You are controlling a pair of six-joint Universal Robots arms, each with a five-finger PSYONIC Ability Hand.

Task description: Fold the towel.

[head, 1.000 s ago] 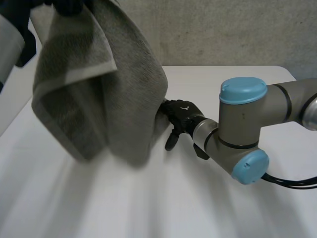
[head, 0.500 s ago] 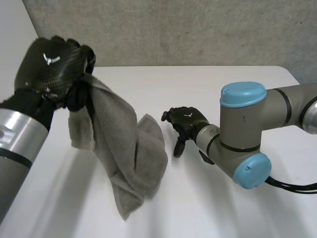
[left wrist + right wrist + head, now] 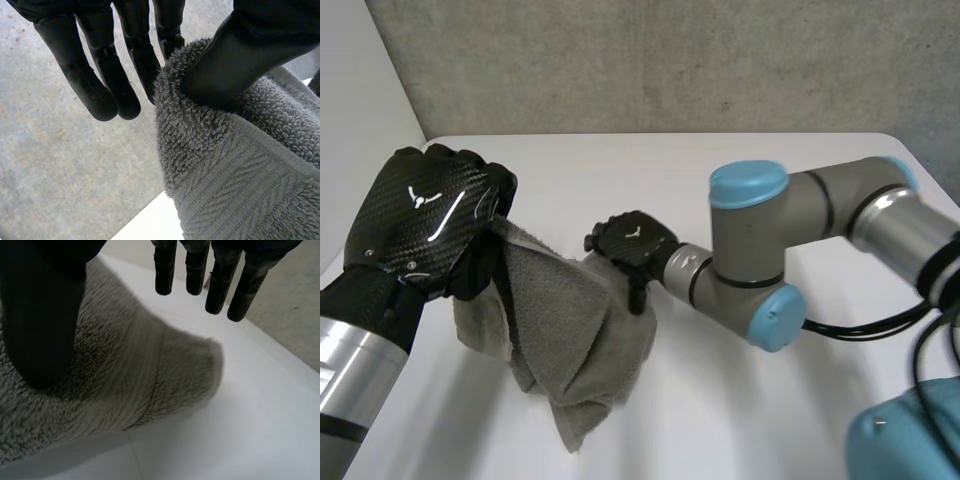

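Observation:
The grey towel [image 3: 570, 340] hangs bunched from my left hand [image 3: 425, 225], its lower end resting on the white table [image 3: 740, 420]. In the left wrist view the thumb [image 3: 240, 55] pinches the towel's [image 3: 235, 175] top edge while the other fingers [image 3: 100, 75] stretch out past it. My right hand [image 3: 630, 240] reaches in from the right and touches the towel's right side. In the right wrist view its fingers [image 3: 215, 285] are straight above the table and its thumb [image 3: 40, 315] lies over the towel's [image 3: 125, 385] folded edge.
A grey concrete wall [image 3: 670, 60] runs behind the table. The table's far right corner [image 3: 890, 140] is rounded. My right arm's elbow [image 3: 760, 250] stretches across the table's middle. Bare tabletop lies in front of it.
My left hand has come down with the towel, which now hangs lower. My right hand moved left and now touches the towel.

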